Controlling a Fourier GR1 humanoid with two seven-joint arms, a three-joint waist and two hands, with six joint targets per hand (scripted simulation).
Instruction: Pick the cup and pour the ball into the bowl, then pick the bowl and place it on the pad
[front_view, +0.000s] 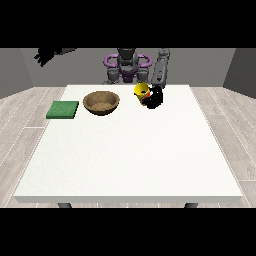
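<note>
Hand at the view's right (154, 98): black, low over the far part of the bench, wrapped round the cup, fingers curled on its side.
Hand at the view's left (44, 55): black, raised high and well away from the bench, past its left edge, holding nothing; whether fingers spread or curled, cannot tell.
Cup (141, 92): yellow, held in the hand at the view's right, tilted with its mouth toward the view's left; a small red spot visible on its outer side, below the rim; cannot tell for sure if the ball is inside.
Bowl (102, 103): brown, round, upright on the bench, just to the left of the cup, not touching it; inside looks plain brown.
Pad (63, 109): green, flat, square, lying at the left edge of the bench, near the bowl but apart from it.
Bench (130, 160): large, white, near half bare of things; all three things in the far part.
Robot body (127, 65): grey with purple parts, behind the far edge of the bench, arm at the view's right reaching down to the cup.
Floor (20, 115): pale wood planks round the bench.
</note>
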